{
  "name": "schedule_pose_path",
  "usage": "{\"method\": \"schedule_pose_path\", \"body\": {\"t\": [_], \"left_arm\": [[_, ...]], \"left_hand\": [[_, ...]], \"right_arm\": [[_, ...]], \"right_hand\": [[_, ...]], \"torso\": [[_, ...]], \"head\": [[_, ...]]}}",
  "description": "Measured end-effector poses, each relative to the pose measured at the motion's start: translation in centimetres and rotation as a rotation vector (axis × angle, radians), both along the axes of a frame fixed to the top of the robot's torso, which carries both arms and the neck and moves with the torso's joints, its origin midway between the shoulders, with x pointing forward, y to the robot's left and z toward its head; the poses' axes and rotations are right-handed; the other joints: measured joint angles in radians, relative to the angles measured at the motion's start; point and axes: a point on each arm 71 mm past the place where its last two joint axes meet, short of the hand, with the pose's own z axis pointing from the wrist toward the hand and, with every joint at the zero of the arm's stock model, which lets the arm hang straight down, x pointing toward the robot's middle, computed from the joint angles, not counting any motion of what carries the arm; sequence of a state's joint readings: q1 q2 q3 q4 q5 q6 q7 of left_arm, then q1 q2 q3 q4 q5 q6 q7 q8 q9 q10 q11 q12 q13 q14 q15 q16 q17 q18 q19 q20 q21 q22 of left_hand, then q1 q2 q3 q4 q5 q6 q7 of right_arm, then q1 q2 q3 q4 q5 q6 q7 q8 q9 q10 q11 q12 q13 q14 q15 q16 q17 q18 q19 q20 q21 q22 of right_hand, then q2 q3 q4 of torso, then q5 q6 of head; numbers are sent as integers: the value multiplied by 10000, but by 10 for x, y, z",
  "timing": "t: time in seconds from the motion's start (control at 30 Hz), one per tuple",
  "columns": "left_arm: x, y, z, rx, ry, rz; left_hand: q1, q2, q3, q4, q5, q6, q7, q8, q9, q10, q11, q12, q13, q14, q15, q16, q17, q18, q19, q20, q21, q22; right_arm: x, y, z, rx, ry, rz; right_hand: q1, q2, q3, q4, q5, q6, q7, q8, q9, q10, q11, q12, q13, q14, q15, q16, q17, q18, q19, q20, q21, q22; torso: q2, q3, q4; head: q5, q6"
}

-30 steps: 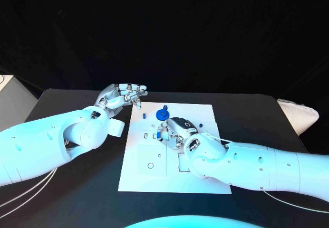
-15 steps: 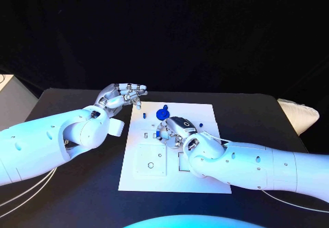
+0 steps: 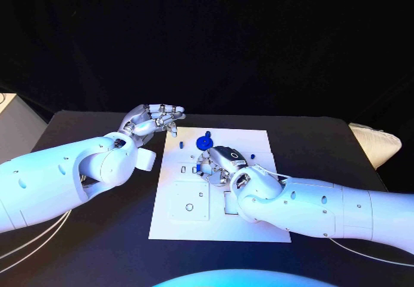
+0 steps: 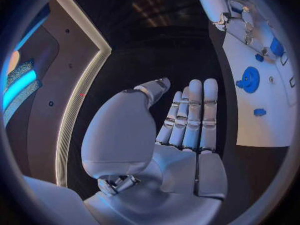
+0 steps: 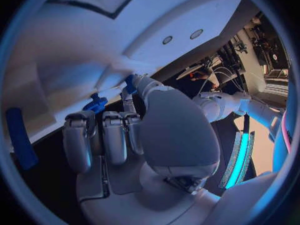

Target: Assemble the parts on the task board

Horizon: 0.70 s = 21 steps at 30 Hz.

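Note:
The white task board (image 3: 250, 221) lies in the middle of the table. A round blue part (image 3: 203, 143) (image 4: 250, 80) stands near its far edge, with small blue pieces (image 3: 183, 144) (image 4: 260, 112) beside it. My right hand (image 3: 220, 164) (image 5: 119, 135) is bent down over the board's middle, fingertips above its surface. A small blue part (image 5: 95, 104) sits right at those fingertips; whether it is pinched I cannot tell. My left hand (image 3: 154, 122) (image 4: 181, 135) hovers off the board's far left corner, fingers apart, holding nothing.
A blue bar (image 5: 22, 137) stands upright on the board beside my right hand. The black table (image 3: 86, 239) runs wide on both sides of the board. A pale object (image 3: 375, 143) sits at the table's right edge.

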<state>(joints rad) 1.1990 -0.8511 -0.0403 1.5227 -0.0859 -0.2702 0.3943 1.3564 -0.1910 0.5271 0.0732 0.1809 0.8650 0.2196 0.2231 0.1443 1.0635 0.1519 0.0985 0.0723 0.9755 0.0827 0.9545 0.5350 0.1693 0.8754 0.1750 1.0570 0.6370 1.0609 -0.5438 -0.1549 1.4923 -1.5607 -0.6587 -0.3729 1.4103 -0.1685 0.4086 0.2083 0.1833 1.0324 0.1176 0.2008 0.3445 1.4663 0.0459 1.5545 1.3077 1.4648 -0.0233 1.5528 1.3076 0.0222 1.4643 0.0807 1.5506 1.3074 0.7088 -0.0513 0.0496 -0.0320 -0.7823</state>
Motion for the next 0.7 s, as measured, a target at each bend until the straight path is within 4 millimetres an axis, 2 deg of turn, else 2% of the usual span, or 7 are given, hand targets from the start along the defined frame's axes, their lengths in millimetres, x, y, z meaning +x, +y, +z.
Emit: {"method": "schedule_pose_path", "body": {"t": [0.3,0.7], "left_arm": [[0,0,0,10,14,-4],[0,1,-1,19,25,-3]], "left_hand": [[0,0,0,0,0,0,0,0,-1,0,0,0,-1,0,0,0,0,-1,0,0,0,8],[0,0,0,0,0,0,0,0,-2,0,0,0,-1,0,0,0,1,0,0,0,-1,7]], "right_arm": [[-1,0,0,-41,-73,74],[-2,0,0,-102,-125,109]], "right_hand": [[0,0,0,0,0,-4,4,-2,11,0,0,0,-1,0,0,0,-1,-1,0,0,0,-1],[-117,-118,0,0,-1,-8,7,-5,26,0,0,-41,-2,0,0,0,-2,0,0,0,0,7]], "torso": [[0,3,0],[2,4,4]], "head": [[-11,-6],[-9,-14]]}}
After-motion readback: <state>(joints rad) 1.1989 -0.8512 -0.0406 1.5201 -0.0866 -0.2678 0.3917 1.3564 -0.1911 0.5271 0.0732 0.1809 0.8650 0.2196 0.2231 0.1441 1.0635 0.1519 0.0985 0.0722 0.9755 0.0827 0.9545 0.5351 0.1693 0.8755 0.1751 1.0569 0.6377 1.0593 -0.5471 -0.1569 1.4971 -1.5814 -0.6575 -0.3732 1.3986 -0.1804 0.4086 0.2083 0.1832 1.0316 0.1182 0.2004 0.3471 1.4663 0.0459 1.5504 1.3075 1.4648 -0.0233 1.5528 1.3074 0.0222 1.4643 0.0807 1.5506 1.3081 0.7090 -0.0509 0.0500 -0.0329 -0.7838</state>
